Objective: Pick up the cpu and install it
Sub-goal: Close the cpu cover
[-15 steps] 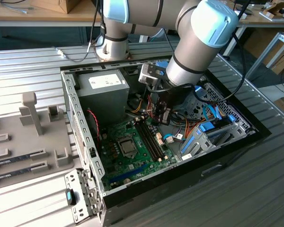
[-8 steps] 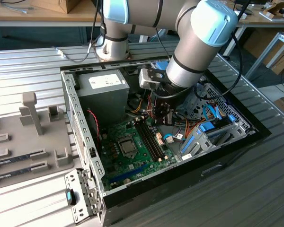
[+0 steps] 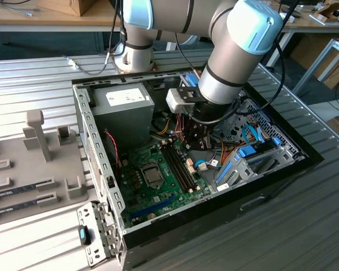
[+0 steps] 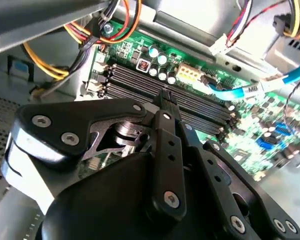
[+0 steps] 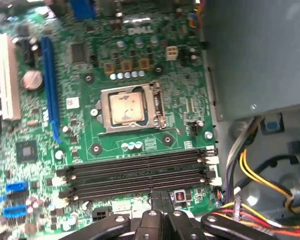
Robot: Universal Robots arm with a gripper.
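Inside the open black sheet-metal computer case [image 3: 90, 135] on the ribbed metal bench [image 3: 34, 73], the grey-and-blue arm [image 3: 237, 51] bends steeply down. Its black fingers [image 3: 195, 141] hang just above the long black memory slots [image 5: 135, 172]. In both wrist views the fingers [image 4: 166, 107] [image 5: 155, 202] are pressed together with nothing between them. The small flat square cpu [image 5: 127, 107] seems to lie within the socket's metal frame on the green motherboard [image 5: 155, 65], near the slots, its top tan with grey smears. A grey boxy power supply [image 3: 121, 110] fills one case corner.
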